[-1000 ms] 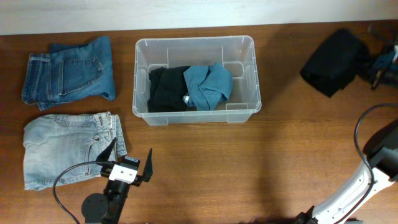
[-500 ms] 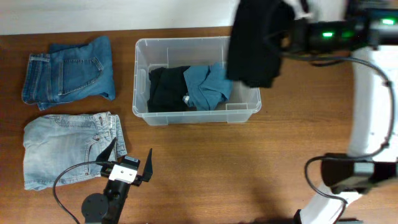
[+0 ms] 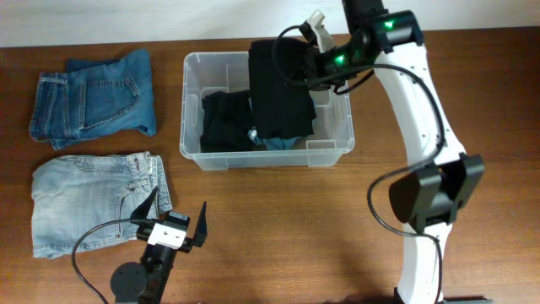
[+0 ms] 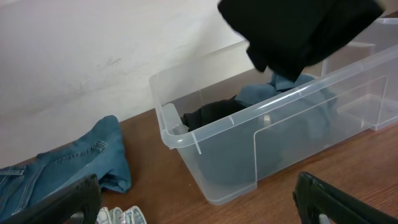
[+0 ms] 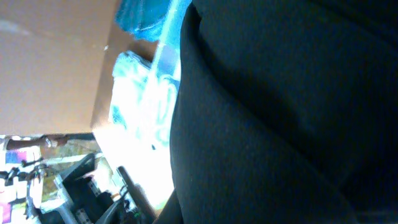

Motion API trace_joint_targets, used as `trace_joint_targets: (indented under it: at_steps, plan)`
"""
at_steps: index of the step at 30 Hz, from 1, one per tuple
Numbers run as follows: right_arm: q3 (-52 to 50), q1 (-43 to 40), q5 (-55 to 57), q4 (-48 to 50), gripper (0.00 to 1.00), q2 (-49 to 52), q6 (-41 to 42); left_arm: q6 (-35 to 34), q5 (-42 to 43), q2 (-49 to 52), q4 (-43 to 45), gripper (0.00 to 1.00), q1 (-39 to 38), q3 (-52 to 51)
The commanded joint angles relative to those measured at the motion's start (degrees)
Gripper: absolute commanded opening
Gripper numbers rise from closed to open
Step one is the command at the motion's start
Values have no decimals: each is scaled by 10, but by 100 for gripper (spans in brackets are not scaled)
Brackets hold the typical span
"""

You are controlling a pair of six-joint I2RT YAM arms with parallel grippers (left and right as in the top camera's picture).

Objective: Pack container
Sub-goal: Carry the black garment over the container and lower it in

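Black garment hanging from the right pincer above the container.

The container stands on the desk near its far edge, long side towards the arms. Inside lie a dark folded cloth at the left and a teal cloth, which is mostly covered from above by the hanging garment. The right pincer is clamped on the black garment's upper edge, though its fingertips are buried in the fabric. The right wrist view is a little over half filled by that cloth. The left pincer sits low near the desk's front edge, fingers spread wide and holding nothing. It is aimed at the container's near wall — well apart from it. Left of the container lie dark-blue jeans, folded, and nearer the front, pale jeans, just beside the left pincer.
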Motion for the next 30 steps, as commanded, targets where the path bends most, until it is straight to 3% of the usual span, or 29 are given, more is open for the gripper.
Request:
trace_joint_targets:
  at_steps: [1,17,26,30]
  plan:
    - [3,-9,-8,12,4,29,-1,6,0,-3,-4,99,3,-1]
    - [-7,-13,154,15,7,76,42,6,0,-3,-4,99,3,-1]
    - [-21,-10,34,32,4,76,38,7,0,-3,-4,99,3,-1]
    - [-21,-11,44,33,4,76,38,7,0,-3,-4,99,3,-1]
